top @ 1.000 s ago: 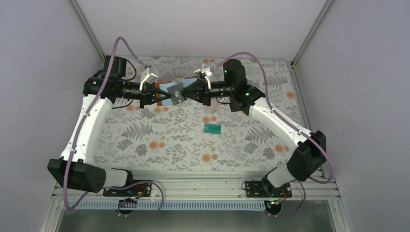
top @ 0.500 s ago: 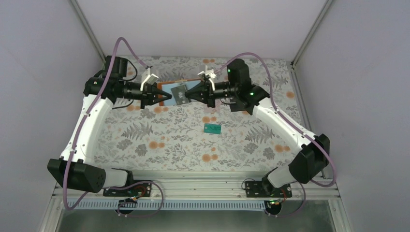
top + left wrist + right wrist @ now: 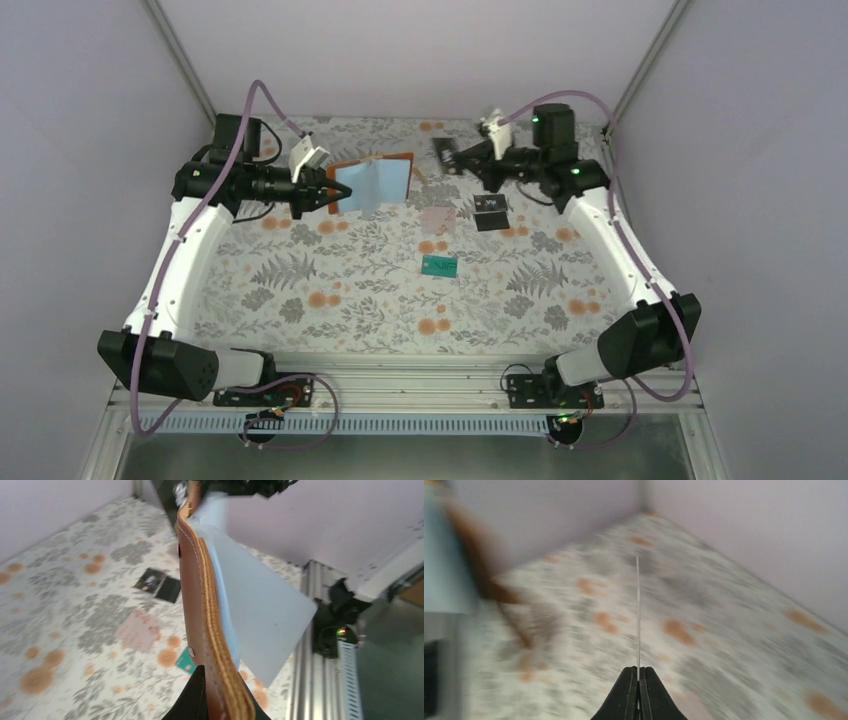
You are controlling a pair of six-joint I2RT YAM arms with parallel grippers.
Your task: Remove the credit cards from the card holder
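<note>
**Grip state.** The left gripper (image 3: 330, 192) is clamped on one edge of the rust-brown leather bifold card holder (image 3: 372, 183). The holder is held open above the table, its smooth pale blue-grey lining showing. The right gripper (image 3: 638, 674) is pinched on 1 thin, stiff dark card (image 3: 441, 150), well apart from the holder.

**Cards on the floral cloth (image 3: 330, 290).** 4 flat cards lie there:
- pale pink card (image 3: 437, 220)
- black card with white marks (image 3: 490, 212)
- plain black card
- teal green card (image 3: 439, 266)

**Recommendation.** Lower the held card flat and release it clear of the others.

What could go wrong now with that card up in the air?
The right tool pinches a thin card only by its end, above the table, so it might slip out and drop. The left tool grips the open card holder by one edge, so it could sag or twist loose.
</note>
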